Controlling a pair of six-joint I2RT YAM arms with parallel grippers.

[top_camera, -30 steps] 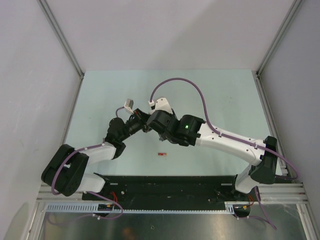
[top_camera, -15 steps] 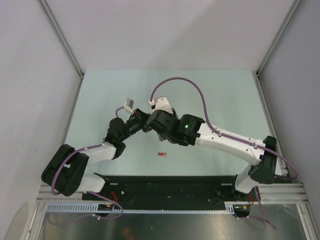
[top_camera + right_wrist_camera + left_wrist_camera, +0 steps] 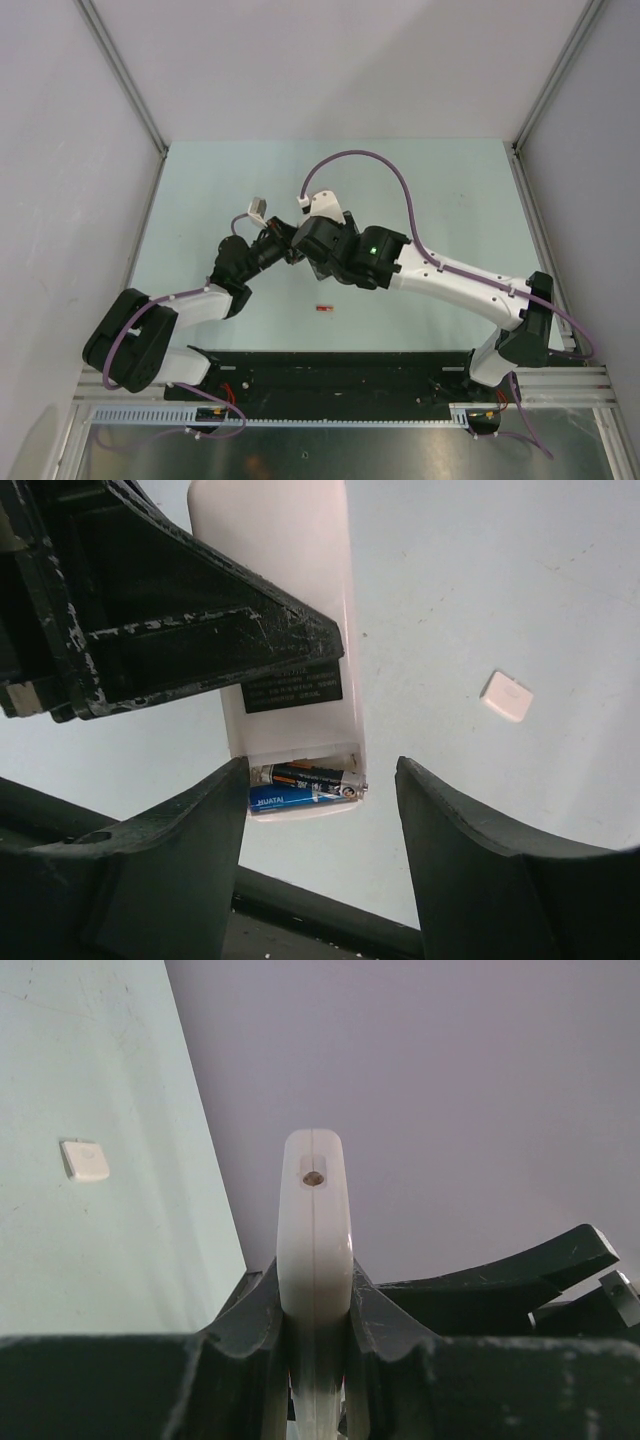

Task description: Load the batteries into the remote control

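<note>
My left gripper [image 3: 315,1305] is shut on the remote control [image 3: 315,1210], a slim white bar seen edge-on and held above the table. In the right wrist view the remote control [image 3: 295,590] shows its plain white back with the end compartment uncovered. Two batteries lie side by side in it, a dark one [image 3: 305,774] and a bright blue one [image 3: 288,797]. My right gripper [image 3: 320,825] is open, its jaws standing either side of that end and gripping nothing. A red battery [image 3: 323,308] lies on the table in front of both grippers.
A small white cover piece [image 3: 506,695] lies flat on the pale green table [image 3: 430,190], also seen as the white cover piece [image 3: 85,1159] in the left wrist view. Grey walls enclose the table on three sides. The black base rail [image 3: 340,370] runs along the near edge.
The right gripper's jaws have spread wider and its wrist has shifted slightly up and left. The left gripper and the remote have stayed put.
</note>
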